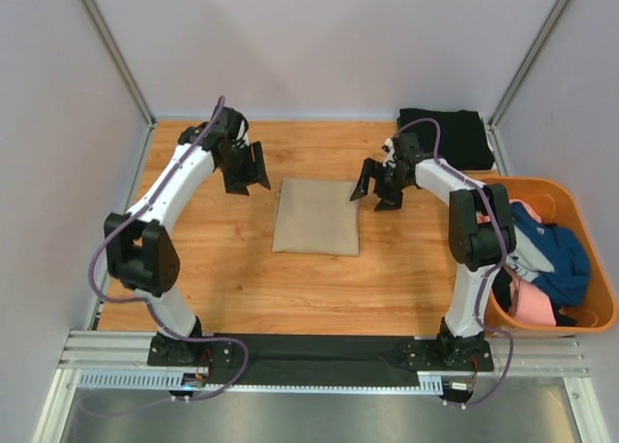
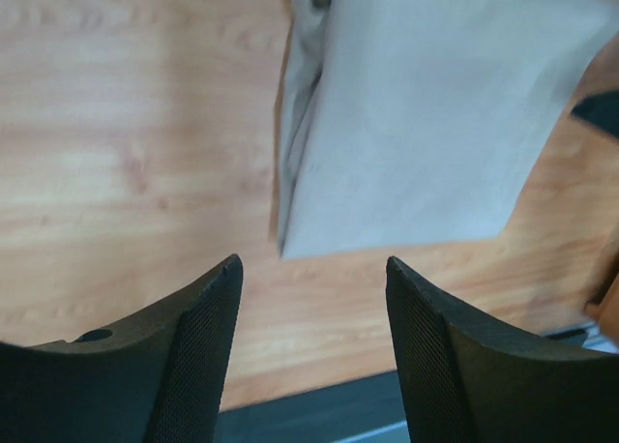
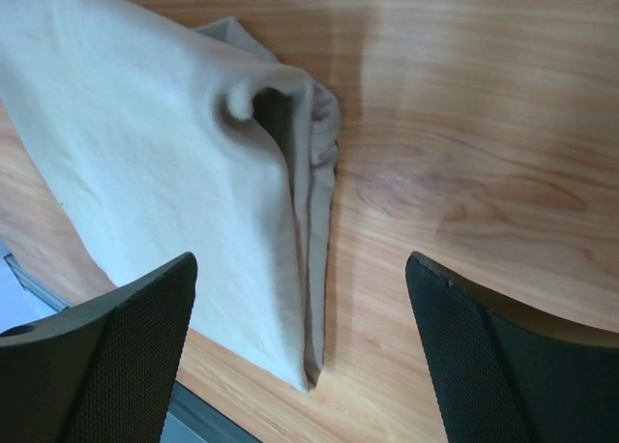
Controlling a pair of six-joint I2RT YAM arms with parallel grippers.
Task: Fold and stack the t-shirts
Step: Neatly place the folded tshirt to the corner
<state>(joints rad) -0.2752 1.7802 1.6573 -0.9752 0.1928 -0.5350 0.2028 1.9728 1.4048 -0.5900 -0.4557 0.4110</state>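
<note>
Tan shirt (image 1: 315, 217) lies folded into a flat rectangle at the middle of the table (image 1: 213, 269), and we grip no part of it. Our left gripper (image 1: 248, 172) hangs just off its far left corner, jaws spread and empty. From the left wrist we see the cloth's edge beyond the fingers (image 2: 198, 337), with bare wood between. Our right gripper (image 1: 379, 187) hangs just off the far right corner, jaws wide apart, also empty. The right wrist view shows the layered fold edge below and between its fingers (image 3: 126, 356), with a small pucker in the top layer. We see the black shirt (image 1: 447, 138) folded at the table's far right corner. At the right edge, the blue shirt (image 1: 561, 259) and pink shirt (image 1: 534, 308) lie crumpled in the tub (image 1: 578, 199).
</note>
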